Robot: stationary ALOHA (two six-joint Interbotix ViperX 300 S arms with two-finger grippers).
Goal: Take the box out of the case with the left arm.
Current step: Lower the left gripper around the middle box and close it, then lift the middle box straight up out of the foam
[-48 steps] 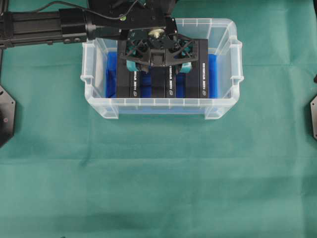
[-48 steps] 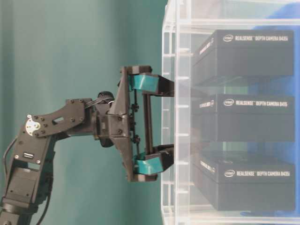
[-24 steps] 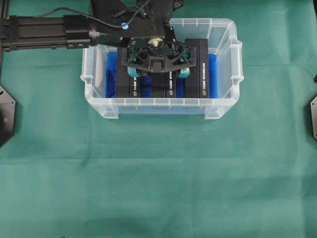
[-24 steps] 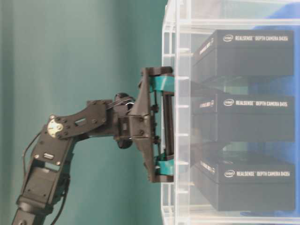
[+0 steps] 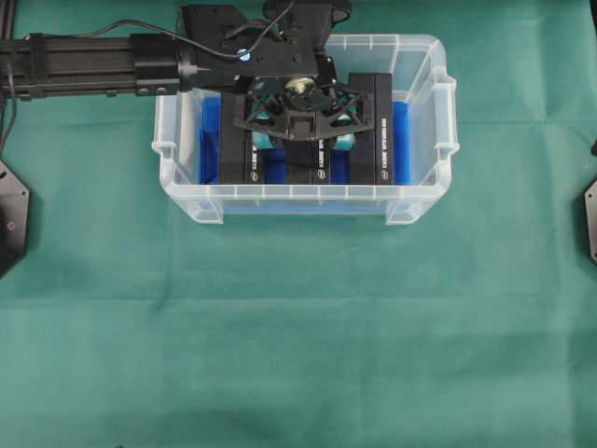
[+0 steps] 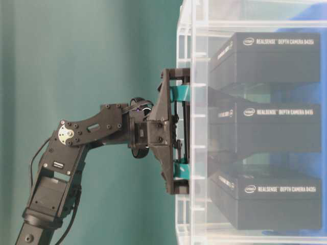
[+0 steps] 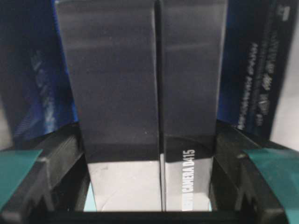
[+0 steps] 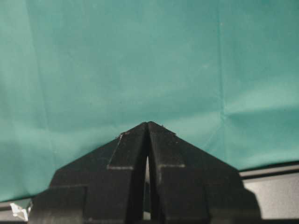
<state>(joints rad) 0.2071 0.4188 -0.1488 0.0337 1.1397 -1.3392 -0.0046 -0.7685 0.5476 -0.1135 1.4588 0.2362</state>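
Observation:
The case (image 5: 303,191) is a clear tub with a blue floor, standing at the top middle of the green cloth. Three black boxes lie side by side in it. My left gripper (image 5: 303,140) reaches down into the case over the middle box (image 5: 298,168). In the left wrist view its black fingers (image 7: 60,158) press against both long sides of that box (image 7: 117,93). The table-level view shows the gripper (image 6: 180,131) at the case wall, level with the middle box (image 6: 265,127). My right gripper (image 8: 147,128) is shut and empty over bare cloth.
The other two black boxes lie to the left (image 5: 235,140) and right (image 5: 381,131) of the held one, close beside the fingers. The left arm's boom (image 5: 93,65) stretches in from the upper left. Green cloth (image 5: 298,327) covers the table in front of the case.
The left gripper has sunk deeper into the case, and its fingers have narrowed from wide open onto the sides of the middle box. The boxes have not moved.

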